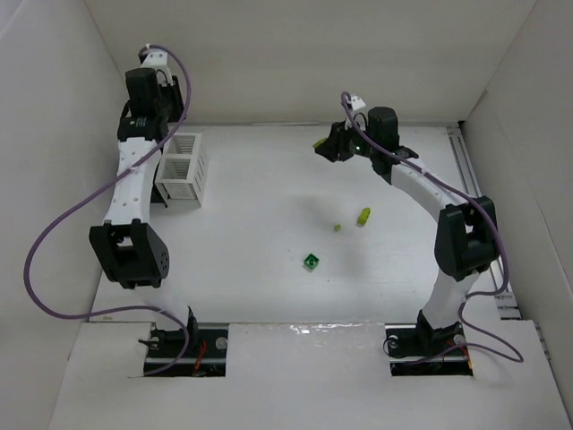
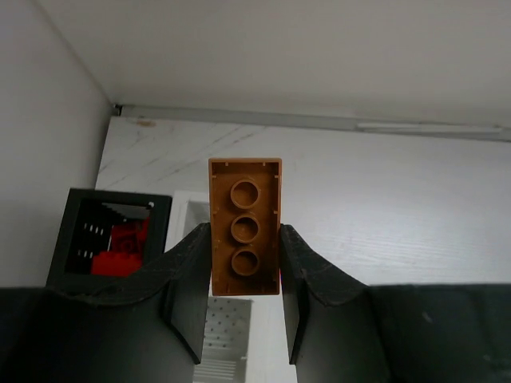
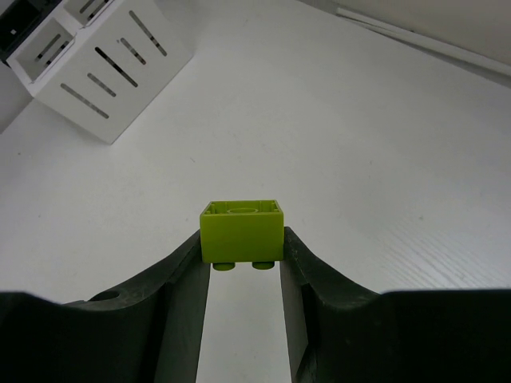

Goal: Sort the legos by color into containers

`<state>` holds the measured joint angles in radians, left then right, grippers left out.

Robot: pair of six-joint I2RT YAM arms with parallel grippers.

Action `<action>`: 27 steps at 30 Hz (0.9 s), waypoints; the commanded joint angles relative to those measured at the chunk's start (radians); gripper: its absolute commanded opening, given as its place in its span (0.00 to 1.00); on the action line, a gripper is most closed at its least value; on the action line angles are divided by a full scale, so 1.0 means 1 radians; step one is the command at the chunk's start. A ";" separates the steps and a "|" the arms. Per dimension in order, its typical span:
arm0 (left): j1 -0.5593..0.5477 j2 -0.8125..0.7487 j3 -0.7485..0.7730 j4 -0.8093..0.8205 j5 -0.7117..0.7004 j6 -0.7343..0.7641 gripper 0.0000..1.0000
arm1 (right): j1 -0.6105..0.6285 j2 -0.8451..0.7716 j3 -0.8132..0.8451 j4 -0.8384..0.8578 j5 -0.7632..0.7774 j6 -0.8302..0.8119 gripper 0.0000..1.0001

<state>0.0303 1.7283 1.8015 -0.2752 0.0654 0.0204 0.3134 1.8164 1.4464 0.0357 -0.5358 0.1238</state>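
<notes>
My left gripper [image 2: 245, 236] is shut on an orange brick [image 2: 245, 191], held studs-down above the bins. Below it to the left is the black bin [image 2: 76, 209] with red bricks [image 2: 120, 254] inside; the white bin [image 2: 227, 327] shows between the fingers. My right gripper [image 3: 243, 249] is shut on a yellow-green brick [image 3: 242, 231] and holds it above the table at the far middle [image 1: 320, 142]. The white bin [image 1: 183, 166] stands far left. A yellow-green brick [image 1: 364, 215], a tiny yellow-green piece [image 1: 337, 227] and a green brick [image 1: 311, 262] lie loose on the table.
White walls enclose the table on the left, back and right. A rail [image 1: 470, 170] runs along the right side. In the right wrist view the white bin [image 3: 104, 72] stands at the upper left, with the black bin [image 3: 17, 20] behind it.
</notes>
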 commanded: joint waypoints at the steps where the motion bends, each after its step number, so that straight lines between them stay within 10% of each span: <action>1: 0.011 0.040 0.030 -0.082 0.025 0.048 0.00 | 0.015 0.024 0.071 0.052 -0.012 -0.013 0.00; 15: 0.106 0.217 0.125 -0.136 0.085 0.053 0.02 | 0.055 0.035 0.074 0.052 0.027 -0.042 0.00; 27: 0.106 0.261 0.144 -0.136 0.114 0.053 0.44 | 0.055 0.017 0.055 0.052 0.045 -0.061 0.00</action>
<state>0.1368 2.0018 1.8946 -0.4168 0.1604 0.0723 0.3614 1.8561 1.4803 0.0368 -0.5003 0.0780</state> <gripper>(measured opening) 0.420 0.427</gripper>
